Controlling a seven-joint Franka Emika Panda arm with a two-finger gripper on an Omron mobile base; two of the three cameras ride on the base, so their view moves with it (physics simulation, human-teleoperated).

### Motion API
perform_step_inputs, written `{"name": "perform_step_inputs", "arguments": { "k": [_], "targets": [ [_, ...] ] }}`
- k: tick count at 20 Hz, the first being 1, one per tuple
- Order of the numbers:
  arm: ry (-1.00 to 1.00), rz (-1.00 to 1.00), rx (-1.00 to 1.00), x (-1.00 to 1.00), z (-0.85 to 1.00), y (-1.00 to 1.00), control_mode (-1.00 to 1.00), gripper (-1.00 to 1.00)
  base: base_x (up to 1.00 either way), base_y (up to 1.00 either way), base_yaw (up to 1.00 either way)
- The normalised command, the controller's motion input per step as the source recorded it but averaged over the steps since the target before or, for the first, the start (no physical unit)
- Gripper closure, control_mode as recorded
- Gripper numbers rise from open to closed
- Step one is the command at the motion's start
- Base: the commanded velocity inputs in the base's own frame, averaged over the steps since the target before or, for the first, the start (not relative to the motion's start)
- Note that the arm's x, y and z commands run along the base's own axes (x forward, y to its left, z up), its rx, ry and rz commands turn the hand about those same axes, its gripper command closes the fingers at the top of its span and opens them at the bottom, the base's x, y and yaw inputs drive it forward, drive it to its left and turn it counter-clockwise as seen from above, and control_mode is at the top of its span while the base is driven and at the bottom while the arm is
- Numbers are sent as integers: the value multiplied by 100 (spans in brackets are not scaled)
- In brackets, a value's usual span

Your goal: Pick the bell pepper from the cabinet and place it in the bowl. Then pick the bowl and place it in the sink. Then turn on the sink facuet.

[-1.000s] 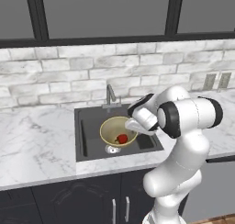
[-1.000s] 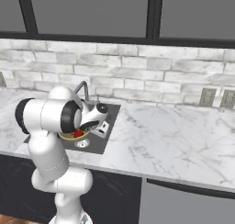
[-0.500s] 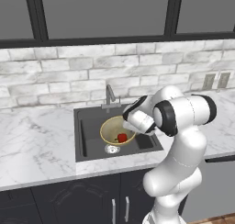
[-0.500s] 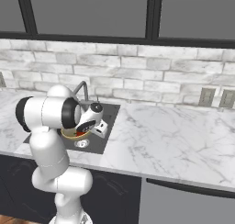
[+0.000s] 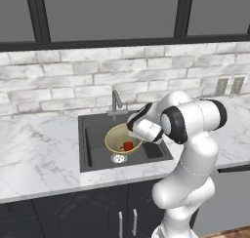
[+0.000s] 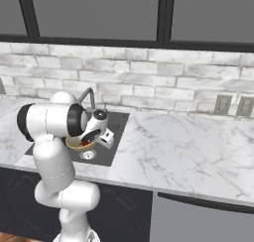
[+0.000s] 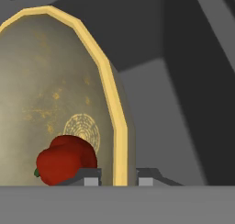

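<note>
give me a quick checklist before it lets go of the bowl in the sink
1. Bell pepper inside the bowl: ok, it lies at the bowl's bottom.
2. Gripper on the bowl's rim: ok, one finger sits inside the rim and one outside in the hand view.
3. Bowl over the sink basin: ok, it sits within the black basin in the left base view.
4. Bowl resting on the sink floor: cannot tell, contact underneath is hidden.
5. Bowl level: not ok, it looks tilted in the left base view.
6. Sink faucet free to reach: ok, it stands behind the bowl, apart from the arm.
</note>
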Motion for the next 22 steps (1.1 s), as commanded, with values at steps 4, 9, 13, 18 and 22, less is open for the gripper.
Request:
{"name": "perform_step_inputs", "arguments": {
  "k": [4,9,13,18,22],
  "targets": [
    [5,1,0,-10,0,50,-100,100,0,0,0],
    [12,0,0,0,-13,22,-100,100,0,0,0],
    [6,0,0,16,-47,0,-100,100,0,0,0],
    [1,0,0,24,-45,0,-100,100,0,0,0],
    [0,0,0,17,-43,0,-100,100,0,0,0]
  ]
}}
